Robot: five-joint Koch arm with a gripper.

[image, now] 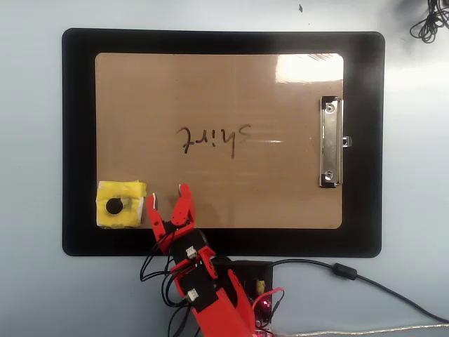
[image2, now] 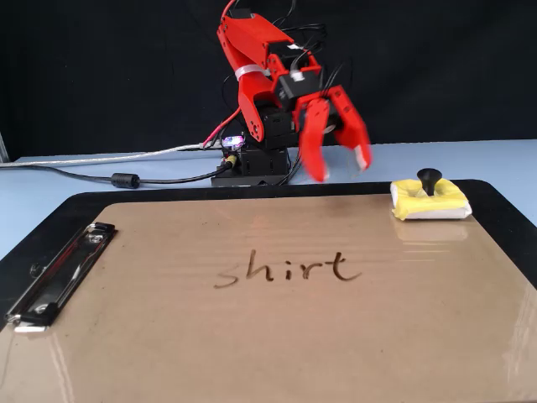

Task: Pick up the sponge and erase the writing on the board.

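The yellow sponge (image: pixel 121 205) (image2: pixel 429 200), with a white patch and a black knob on top, rests on the tan board (image: pixel 280 189) (image2: pixel 252 336) near a corner close to the arm. Dark writing "shirt" (image: pixel 212 138) (image2: pixel 289 269) sits mid-board. My red gripper (image: pixel 168 196) (image2: pixel 338 166) hangs open in the air above the board's near edge. It is just right of the sponge in the overhead view and left of it in the fixed view. Nothing is between its fingers.
The board lies on a larger black mat (image: pixel 77 140) (image2: pixel 503 210). A silver clip (image: pixel 330 142) (image2: pixel 54 277) holds one short edge. Cables (image: pixel 365 277) (image2: pixel 101 176) trail from the arm's base across the light blue table.
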